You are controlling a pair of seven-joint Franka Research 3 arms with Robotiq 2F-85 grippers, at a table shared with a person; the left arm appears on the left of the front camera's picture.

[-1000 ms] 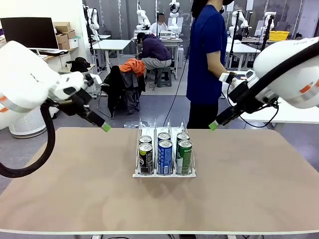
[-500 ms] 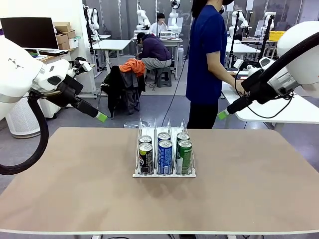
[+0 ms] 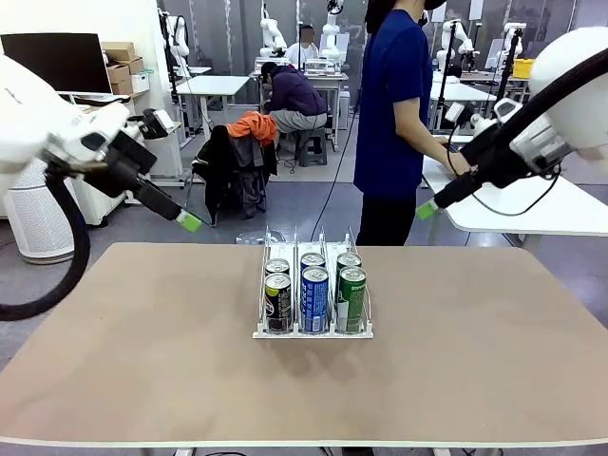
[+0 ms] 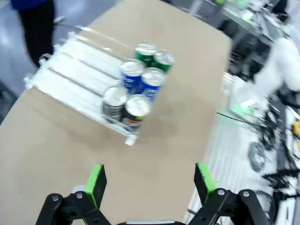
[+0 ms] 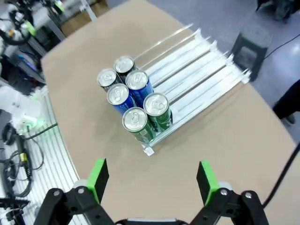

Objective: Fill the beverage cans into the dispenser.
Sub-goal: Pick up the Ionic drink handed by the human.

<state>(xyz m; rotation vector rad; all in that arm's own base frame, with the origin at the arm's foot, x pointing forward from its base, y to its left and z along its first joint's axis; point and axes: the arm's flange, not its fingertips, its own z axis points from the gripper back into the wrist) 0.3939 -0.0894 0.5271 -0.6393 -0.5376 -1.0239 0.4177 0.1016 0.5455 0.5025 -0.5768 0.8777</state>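
Six beverage cans stand in the dispenser (image 3: 264, 332) at mid-table, two per lane: black cans (image 3: 277, 302) left, blue cans (image 3: 314, 299) middle, green cans (image 3: 351, 298) right. They sit bunched at the rack's near end. My left gripper (image 3: 190, 222) hangs open and empty, high over the table's far left edge. My right gripper (image 3: 427, 210) is open and empty too, high beyond the far right edge. The left wrist view looks down past the open gripper (image 4: 150, 183) at the cans (image 4: 140, 77) and dispenser (image 4: 70, 70). The right wrist view does the same past its open gripper (image 5: 152, 179), with cans (image 5: 129, 91) and dispenser (image 5: 197, 54).
A person in a blue shirt (image 3: 391, 114) stands just beyond the table's far edge, turned towards a white side table (image 3: 532, 214) on the right. The tan tabletop (image 3: 142, 361) is bare around the rack.
Both arms have lifted and drawn outward from the rack, the left gripper up and left, the right gripper up and right. The cans have not moved.
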